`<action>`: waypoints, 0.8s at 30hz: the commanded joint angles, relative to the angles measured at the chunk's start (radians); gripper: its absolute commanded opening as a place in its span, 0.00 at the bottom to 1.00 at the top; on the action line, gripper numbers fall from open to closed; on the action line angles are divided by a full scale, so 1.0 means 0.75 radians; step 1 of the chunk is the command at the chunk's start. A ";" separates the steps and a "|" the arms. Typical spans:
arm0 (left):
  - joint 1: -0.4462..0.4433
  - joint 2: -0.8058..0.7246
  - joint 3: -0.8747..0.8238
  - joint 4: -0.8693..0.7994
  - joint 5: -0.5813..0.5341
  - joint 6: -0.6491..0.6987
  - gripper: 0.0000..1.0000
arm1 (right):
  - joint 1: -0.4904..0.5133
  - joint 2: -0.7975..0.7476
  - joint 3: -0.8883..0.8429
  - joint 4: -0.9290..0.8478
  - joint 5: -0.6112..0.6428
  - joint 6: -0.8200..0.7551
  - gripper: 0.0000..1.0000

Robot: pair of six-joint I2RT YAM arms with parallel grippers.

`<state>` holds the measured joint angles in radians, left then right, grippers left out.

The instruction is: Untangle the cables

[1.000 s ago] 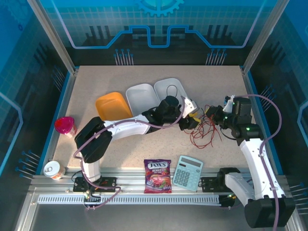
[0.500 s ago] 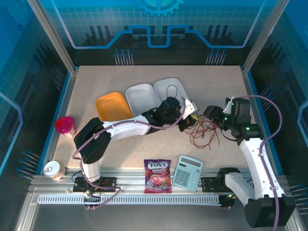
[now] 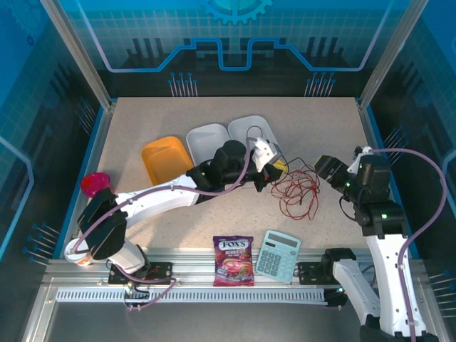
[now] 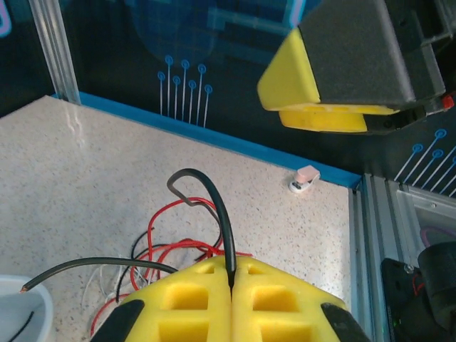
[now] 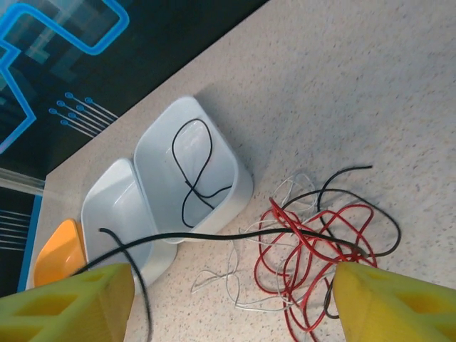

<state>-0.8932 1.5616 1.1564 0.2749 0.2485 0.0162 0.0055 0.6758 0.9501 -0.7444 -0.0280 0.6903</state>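
Note:
The cables [image 3: 298, 187] lie in a loose tangle of red, black and pale wires on the table, right of centre. My left gripper [image 3: 274, 169] sits at the tangle's left edge, shut on a black cable [image 4: 222, 221] that rises between its yellow fingers [image 4: 285, 299]. My right gripper [image 3: 324, 169] hangs open at the tangle's right side, well above it. In the right wrist view the red loops [image 5: 320, 249] lie between and below its spread fingertips [image 5: 399, 306], and the curving black cable [image 5: 235, 235] crosses them. Another black cable [image 5: 194, 167] lies coiled inside a white tray [image 5: 153, 153].
Two white trays [image 3: 206, 146] [image 3: 241, 125] and an orange tray [image 3: 165, 158] stand behind the left arm. A candy bag [image 3: 234, 261] and a calculator [image 3: 278, 255] lie at the near edge. A pink cup [image 3: 95, 184] and a can [image 3: 77, 251] stand at the left.
The left gripper shut on the black cable and drew back left with it. The right gripper opened, let go of the tangle and pulled away to the right.

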 commanded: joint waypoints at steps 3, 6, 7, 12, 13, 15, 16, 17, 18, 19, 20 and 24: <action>-0.003 -0.165 -0.069 0.148 0.022 -0.050 0.00 | 0.001 -0.064 -0.011 -0.034 0.148 -0.020 0.75; -0.001 -0.212 -0.060 0.144 0.021 -0.044 0.00 | -0.004 -0.063 -0.036 -0.024 0.163 0.001 0.74; -0.001 -0.225 -0.056 0.147 0.018 -0.044 0.00 | -0.005 -0.057 -0.041 -0.022 0.164 0.009 0.74; -0.001 -0.274 -0.030 0.123 -0.082 -0.047 0.00 | -0.011 -0.032 -0.058 0.006 0.147 0.029 0.74; -0.001 -0.280 -0.018 0.097 -0.132 -0.050 0.00 | -0.011 -0.030 -0.061 0.015 0.143 0.031 0.74; 0.004 -0.286 0.009 0.045 -0.221 -0.047 0.00 | -0.011 -0.030 -0.066 0.029 0.143 0.031 0.75; 0.009 -0.288 0.023 0.023 -0.262 -0.049 0.00 | -0.013 -0.030 -0.069 0.036 0.141 0.029 0.76; 0.016 -0.287 0.035 0.008 -0.285 -0.054 0.00 | -0.012 -0.027 -0.072 0.042 0.138 0.029 0.77; 0.027 -0.281 0.051 -0.008 -0.301 -0.060 0.00 | -0.013 -0.022 -0.074 0.048 0.136 0.027 0.77; 0.039 -0.273 0.063 -0.014 -0.312 -0.072 0.00 | -0.016 -0.014 -0.076 0.049 0.132 0.027 0.78; 0.053 -0.262 0.072 -0.015 -0.316 -0.088 0.00 | -0.016 -0.006 -0.078 0.051 0.127 0.025 0.78; 0.123 -0.186 0.134 -0.043 -0.321 -0.182 0.00 | -0.017 0.023 -0.087 0.074 0.094 0.026 0.78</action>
<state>-0.8322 1.3876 1.2049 0.2665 0.0528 -0.0555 0.0032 0.6834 0.8978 -0.7170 0.0635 0.7029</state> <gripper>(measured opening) 0.053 0.781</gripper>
